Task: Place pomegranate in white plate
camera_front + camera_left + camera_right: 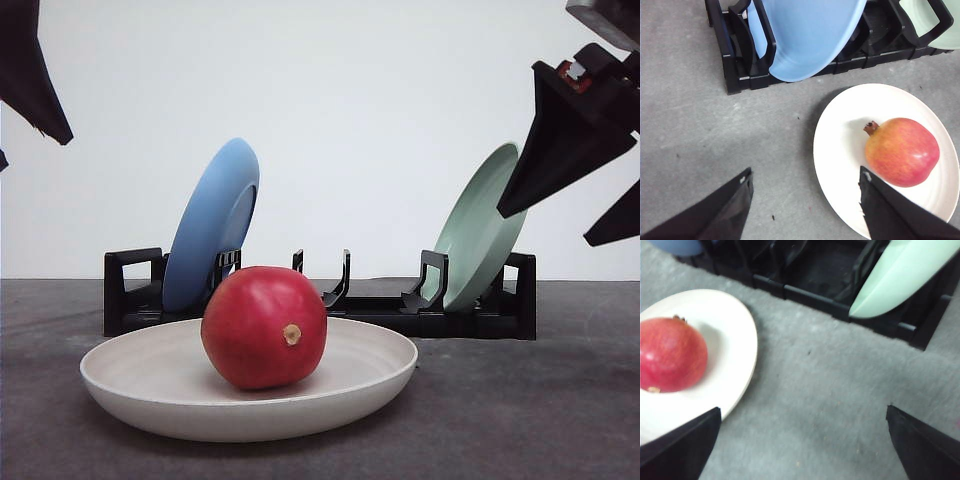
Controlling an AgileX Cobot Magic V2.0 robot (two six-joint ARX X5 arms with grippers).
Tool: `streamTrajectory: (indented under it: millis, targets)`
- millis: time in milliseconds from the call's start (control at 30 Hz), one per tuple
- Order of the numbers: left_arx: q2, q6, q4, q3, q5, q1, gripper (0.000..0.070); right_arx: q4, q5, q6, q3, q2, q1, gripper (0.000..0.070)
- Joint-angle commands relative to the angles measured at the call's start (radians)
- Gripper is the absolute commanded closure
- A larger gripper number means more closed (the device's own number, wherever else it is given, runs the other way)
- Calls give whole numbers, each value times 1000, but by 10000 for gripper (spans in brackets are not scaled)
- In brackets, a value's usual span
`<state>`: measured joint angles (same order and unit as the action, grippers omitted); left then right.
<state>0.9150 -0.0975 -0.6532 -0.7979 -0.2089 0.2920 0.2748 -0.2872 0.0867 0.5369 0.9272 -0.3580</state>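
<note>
Front view tells me the pomegranate (264,327) sits in the white plate (150,385); both grippers hang wide and empty, so nothing is left

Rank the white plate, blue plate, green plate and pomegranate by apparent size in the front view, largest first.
1. white plate, though it sits nearest the camera.
2. blue plate and green plate: alike, both standing on edge in the rack, so unranked.
3. pomegranate, smallest.

Low front camera; wrist cameras to either side of white plate (130,385).
</note>
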Motion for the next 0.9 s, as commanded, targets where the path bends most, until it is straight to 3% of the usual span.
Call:
streamTrajectory:
  millis: [0, 67, 100, 133, 200, 233, 867]
  targets:
    - [6, -4, 10, -13, -2, 2, 306, -19, -1, 10, 6, 5, -4, 33]
    - [6, -23, 9, -13, -2, 2, 306, -18, -1, 7, 6, 5, -4, 34]
    - [6, -31, 8, -13, -2, 2, 316, -17, -1, 8, 6, 5, -4, 63]
    - [6, -34, 7, -13, -2, 2, 339, -17, -1, 8, 6, 5, -4, 135]
    - [6, -36, 12, -13, -2, 2, 590, -17, 0, 10, 6, 5, -4, 493]
    - [6, -41, 16, -13, -2, 2, 677, -17, -1, 10, 6, 5, -4, 682]
    - [-11, -49, -4, -12, -2, 1, 683, -21, -1, 7, 6, 5, -5, 683]
